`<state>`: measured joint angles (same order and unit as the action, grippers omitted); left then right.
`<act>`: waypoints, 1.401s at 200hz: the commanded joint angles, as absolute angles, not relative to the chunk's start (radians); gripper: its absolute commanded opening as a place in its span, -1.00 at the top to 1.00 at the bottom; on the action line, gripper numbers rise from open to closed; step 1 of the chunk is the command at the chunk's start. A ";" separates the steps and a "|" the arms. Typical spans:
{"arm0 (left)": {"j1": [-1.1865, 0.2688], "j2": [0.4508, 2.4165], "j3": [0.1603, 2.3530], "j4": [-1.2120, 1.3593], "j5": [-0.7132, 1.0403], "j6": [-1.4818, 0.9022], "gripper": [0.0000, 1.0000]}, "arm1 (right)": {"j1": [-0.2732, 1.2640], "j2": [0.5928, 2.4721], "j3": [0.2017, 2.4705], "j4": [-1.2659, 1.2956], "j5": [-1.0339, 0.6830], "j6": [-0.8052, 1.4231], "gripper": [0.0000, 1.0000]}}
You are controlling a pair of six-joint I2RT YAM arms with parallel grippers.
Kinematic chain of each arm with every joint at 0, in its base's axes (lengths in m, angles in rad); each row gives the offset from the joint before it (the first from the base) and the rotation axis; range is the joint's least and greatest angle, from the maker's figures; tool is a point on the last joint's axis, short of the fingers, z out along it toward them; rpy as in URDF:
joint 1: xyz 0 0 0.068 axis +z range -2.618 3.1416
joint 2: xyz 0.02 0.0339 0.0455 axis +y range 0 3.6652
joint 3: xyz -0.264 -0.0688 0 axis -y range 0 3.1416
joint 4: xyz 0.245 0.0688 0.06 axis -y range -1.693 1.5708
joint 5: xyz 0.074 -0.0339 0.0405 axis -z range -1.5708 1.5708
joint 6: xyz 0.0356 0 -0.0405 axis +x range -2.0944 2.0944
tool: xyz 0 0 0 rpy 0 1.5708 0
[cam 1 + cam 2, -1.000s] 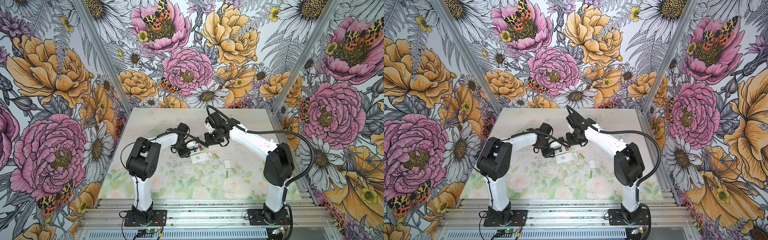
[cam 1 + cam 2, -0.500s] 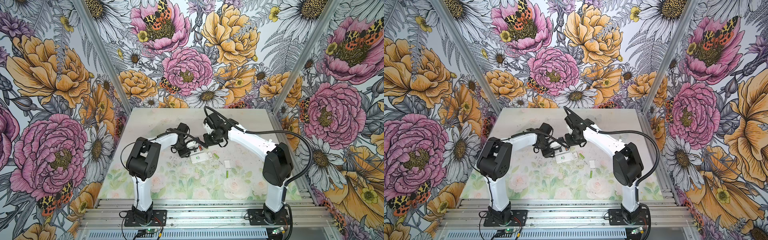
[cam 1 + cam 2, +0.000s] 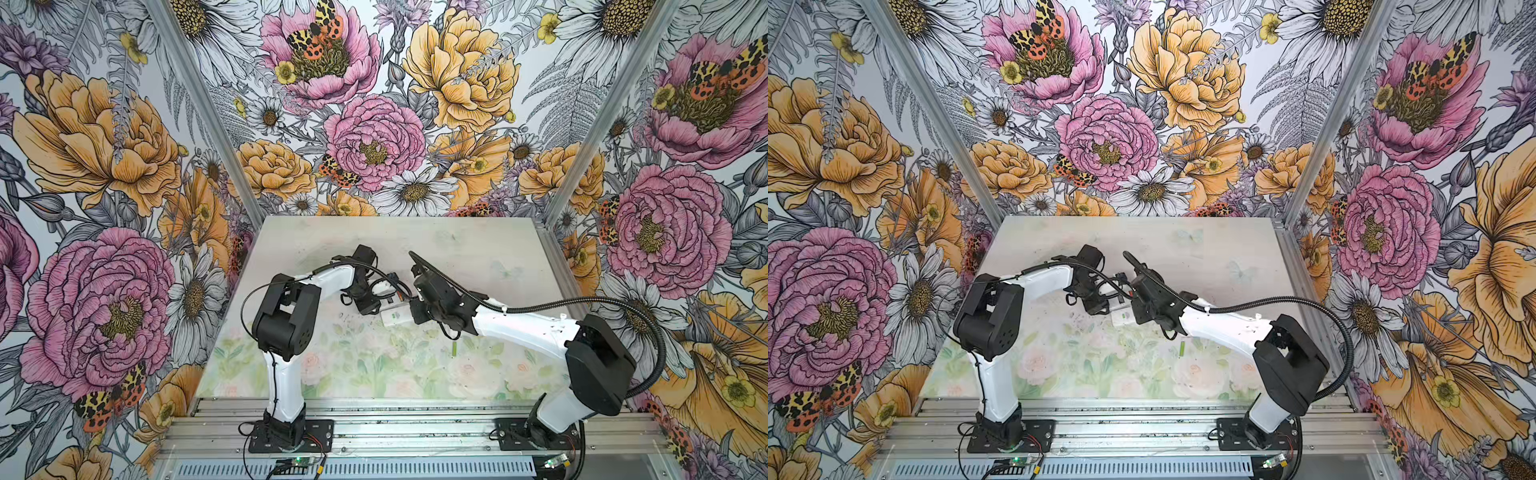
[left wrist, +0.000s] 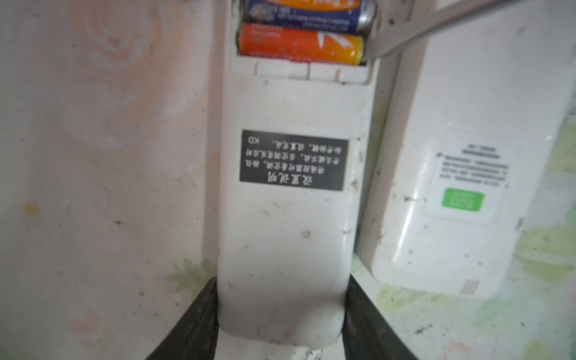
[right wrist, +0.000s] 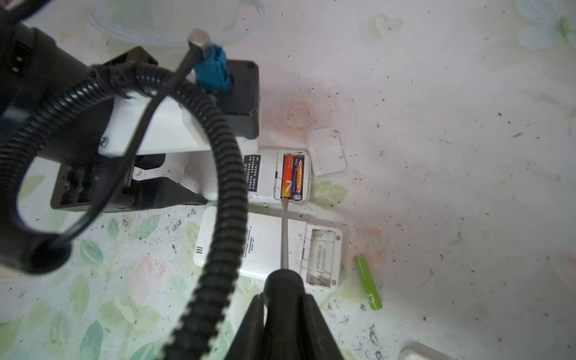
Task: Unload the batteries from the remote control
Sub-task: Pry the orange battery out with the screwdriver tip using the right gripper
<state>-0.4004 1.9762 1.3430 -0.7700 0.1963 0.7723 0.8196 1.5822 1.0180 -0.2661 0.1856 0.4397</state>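
My right gripper (image 5: 282, 300) clamps the screwdriver (image 5: 284, 230), tip at the orange battery (image 5: 287, 176) end-on, shaft along its length; my left gripper (image 4: 280, 311) pinches the remote (image 4: 293, 218).

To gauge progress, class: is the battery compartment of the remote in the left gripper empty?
No, an orange battery and a blue battery lie side by side in that remote's open compartment.

Lab cell (floral walls (image 3: 104, 166), aluminium rails (image 3: 395, 432))
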 commanded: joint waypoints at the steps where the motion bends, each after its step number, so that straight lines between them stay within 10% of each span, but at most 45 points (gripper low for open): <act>1: -0.382 2.015 1.362 -0.835 0.334 0.749 1.00 | 0.831 1.591 0.901 0.072 0.252 0.464 1.00; 193: -0.339 2.016 1.345 -0.818 0.300 0.696 1.00 | 0.807 1.588 0.889 0.268 0.386 0.455 1.00; 280: -0.414 1.910 1.220 -0.664 0.029 0.726 1.00 | 0.615 1.626 1.197 -0.301 -0.158 0.569 1.00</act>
<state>-0.4019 1.9285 1.2625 -0.6811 0.1482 0.6979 0.6098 1.6001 1.1038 -0.1547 0.0200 0.5434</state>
